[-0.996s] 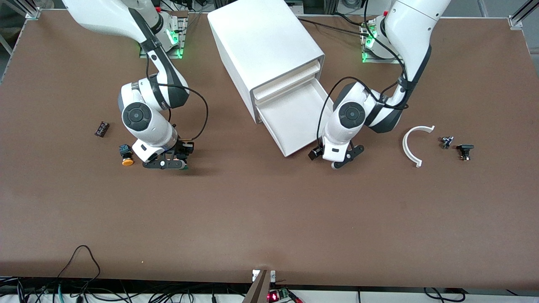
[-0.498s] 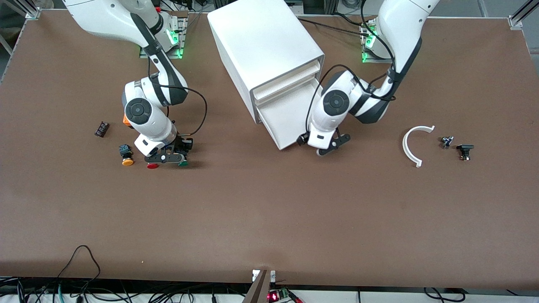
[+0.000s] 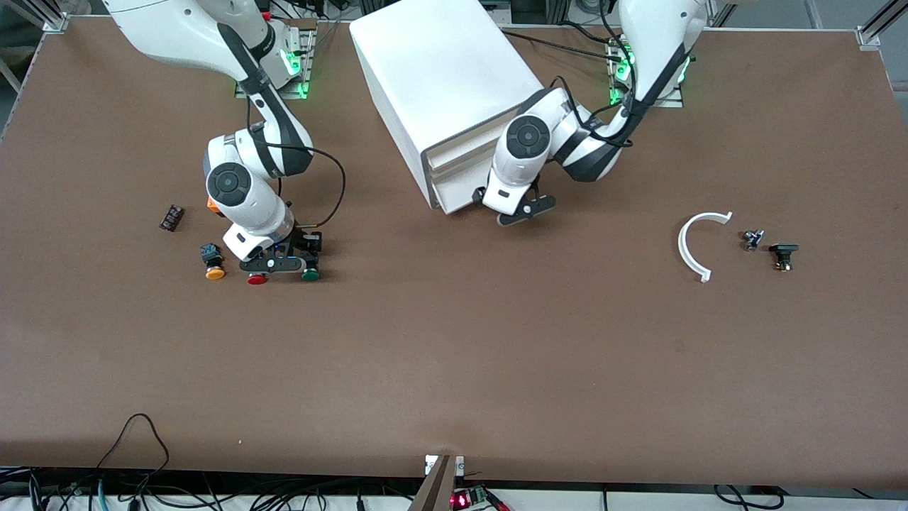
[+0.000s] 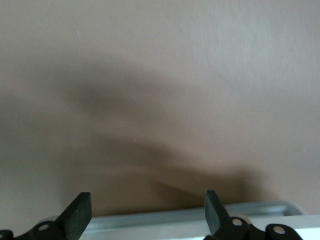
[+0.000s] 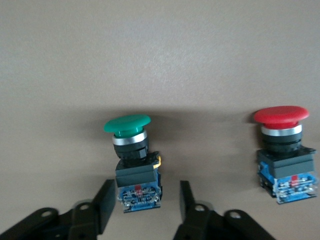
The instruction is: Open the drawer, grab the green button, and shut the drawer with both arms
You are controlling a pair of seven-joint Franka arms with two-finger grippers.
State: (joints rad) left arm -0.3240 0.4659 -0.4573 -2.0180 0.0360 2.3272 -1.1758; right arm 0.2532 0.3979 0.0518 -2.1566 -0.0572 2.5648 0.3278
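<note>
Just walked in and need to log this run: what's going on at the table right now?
The right gripper sits low over the green button on the table, fingers open on either side of its black body, the red button beside it and an orange one nearby. The left gripper, open, is at the front of the lowest drawer of the white cabinet, which looks pushed in almost flush.

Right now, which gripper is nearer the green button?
Right. The right gripper stands open with its fingers on either side of the green button on the table. The left gripper is open at the drawer front.
</note>
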